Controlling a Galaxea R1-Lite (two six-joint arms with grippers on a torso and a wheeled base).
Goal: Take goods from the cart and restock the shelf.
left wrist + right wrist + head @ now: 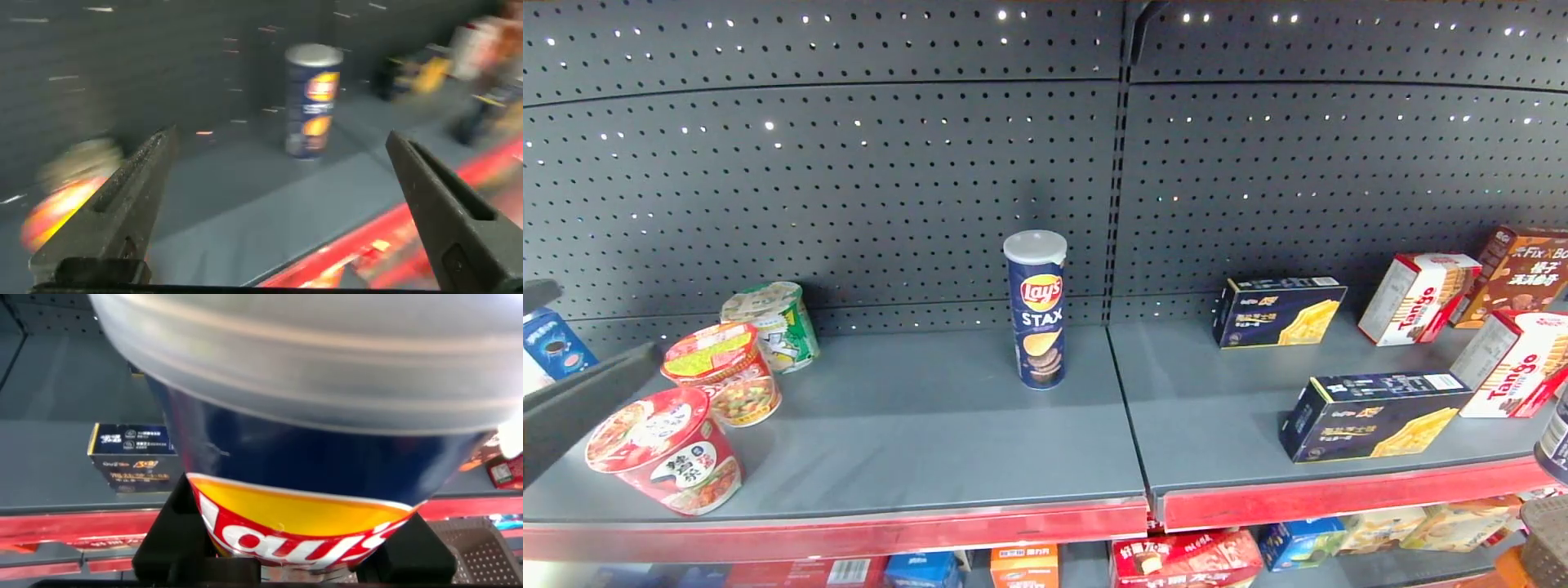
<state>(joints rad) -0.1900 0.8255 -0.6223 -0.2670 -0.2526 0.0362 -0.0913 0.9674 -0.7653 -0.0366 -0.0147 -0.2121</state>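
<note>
Shelf [890,441]: grey deck, red front lip, pegboard back. One standing can [1036,309] of chips, dark blue with a pale lid, upright near the back at mid-shelf, just left of the seam between the two deck panels and well apart from everything else. Left claw [279,135] hangs in front of the shelf with its two fingers spread wide and nothing between them; the standing can shows beyond the gap, not touched. Right claw [290,539] is clamped on the held can [310,449], a second chips can of the same blue, with a dark finger on each side of its body and its lid end close to the camera. The held can is off the shelf, out in front of the red lip at the right-hand section. Left end of the shelf: three noodle cups in a line from front to back, red cup [666,449], yellow-lidded cup [723,371], green cup [772,325]. Right section: two dark boxes, back one [1278,312], front one [1372,415]; two red-and-white wafer boxes [1417,298] [1511,363]; brown box [1515,273] at the far back corner. Mesh basket [1547,539] low at the right edge, below shelf level. Assorted packs on the tier below.
</note>
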